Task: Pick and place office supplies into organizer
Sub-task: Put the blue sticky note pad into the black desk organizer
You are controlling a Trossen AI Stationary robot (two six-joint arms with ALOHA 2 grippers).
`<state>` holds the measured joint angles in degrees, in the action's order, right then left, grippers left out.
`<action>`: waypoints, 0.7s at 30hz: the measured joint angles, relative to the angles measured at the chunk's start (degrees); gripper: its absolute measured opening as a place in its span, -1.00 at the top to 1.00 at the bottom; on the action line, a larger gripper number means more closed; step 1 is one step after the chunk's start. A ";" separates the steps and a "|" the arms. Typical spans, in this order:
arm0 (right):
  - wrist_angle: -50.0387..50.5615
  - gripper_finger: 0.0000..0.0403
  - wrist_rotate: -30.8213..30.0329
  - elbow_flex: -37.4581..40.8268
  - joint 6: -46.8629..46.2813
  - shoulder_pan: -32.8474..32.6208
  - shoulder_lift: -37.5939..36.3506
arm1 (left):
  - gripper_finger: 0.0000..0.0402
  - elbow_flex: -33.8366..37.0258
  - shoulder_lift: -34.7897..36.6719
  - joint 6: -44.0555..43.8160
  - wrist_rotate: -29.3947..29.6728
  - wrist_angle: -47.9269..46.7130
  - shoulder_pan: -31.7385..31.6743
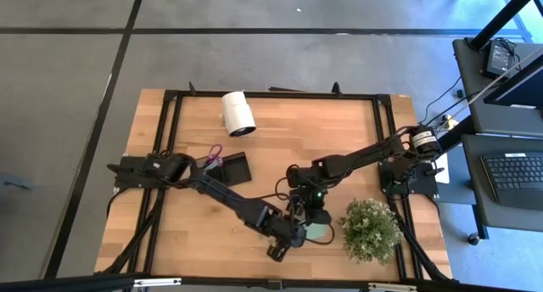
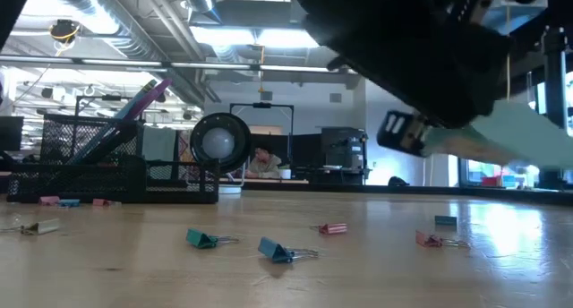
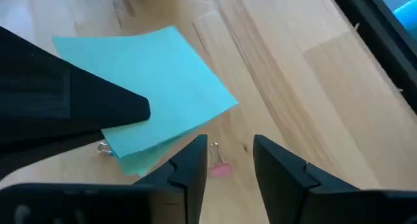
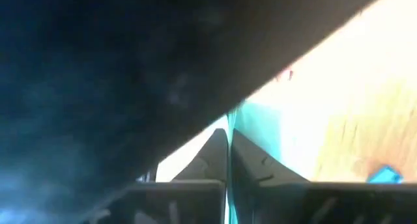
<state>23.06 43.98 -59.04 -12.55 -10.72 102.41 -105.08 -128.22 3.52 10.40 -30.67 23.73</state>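
- The right claw (image 1: pixel 316 227) hung over the front middle of the desk (image 1: pixel 280 139), its fingers (image 4: pixel 251 160) pinched together on the edge of the light green sticky-note pad (image 3: pixel 153 87).
- The pad was held up off the wood; in the low view it showed as a pale sheet (image 2: pixel 510 138) sticking out from under the dark arm.
- The left claw (image 3: pixel 228 162) sat just beside the pad with its fingers (image 3: pixel 195 162) parted and nothing between them; a small pink clip (image 3: pixel 219 170) lay on the desk below the gap.
- The organizer (image 1: pixel 233 167), a black tray, stood well apart from both claws, on the left side of the desk, with the purple-handled scissors (image 1: pixel 215 153) at its rear corner.
- In the low view the tray's mesh wall (image 2: pixel 98 156) rose at the left, with long items leaning in it.
- More clips lay scattered on the wood: a teal one (image 2: pixel 201 240), a blue one (image 2: pixel 276 250), a pink one (image 2: pixel 333 228).
- A white roll (image 1: pixel 237 114) lay near the back edge, and a potted plant (image 1: pixel 371 230) stood at the front right.
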 joint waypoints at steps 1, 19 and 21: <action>0.78 0.98 -0.48 -0.70 0.57 -0.02 0.02 | 0.41 0.87 0.61 0.01 0.80 0.06 0.31; 9.87 0.99 -8.17 -4.95 7.42 -0.04 0.24 | 0.42 40.25 42.81 -14.05 25.41 13.24 6.97; 10.86 0.99 -9.65 -6.52 8.73 0.26 0.24 | 0.43 45.22 51.25 -14.25 27.77 15.84 7.46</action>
<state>33.92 34.33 -65.56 -3.82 -10.46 102.65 -59.86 -76.97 -10.73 38.17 -14.83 31.19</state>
